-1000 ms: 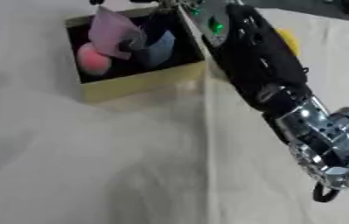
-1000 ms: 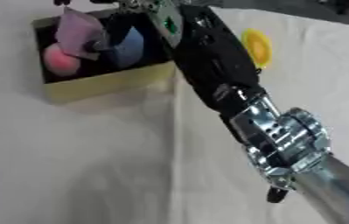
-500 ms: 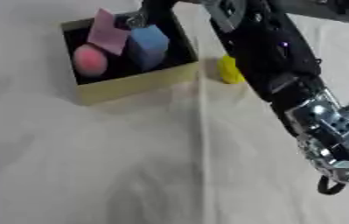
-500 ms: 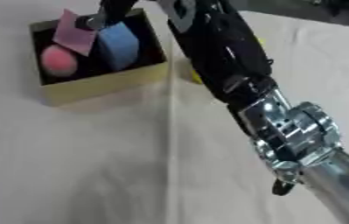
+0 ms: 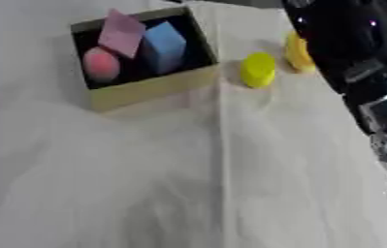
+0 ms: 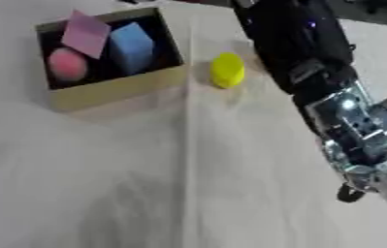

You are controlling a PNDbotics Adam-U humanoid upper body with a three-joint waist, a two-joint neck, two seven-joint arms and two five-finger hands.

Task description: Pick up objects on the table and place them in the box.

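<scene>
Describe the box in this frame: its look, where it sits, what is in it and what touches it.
The box is a small open-topped rectangle, tan outside and dark inside, apparently cardboard. It sits askew on the white cloth at the far left. Inside are a pink ball, a blue block and a pink block leaning between them. A yellow piece stands just right of it, apart.

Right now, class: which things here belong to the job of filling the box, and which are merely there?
Job:
box
pink ball, pink block, blue block, all inside
two yellow pieces, outside
right arm

Merely there:
white cloth
</scene>
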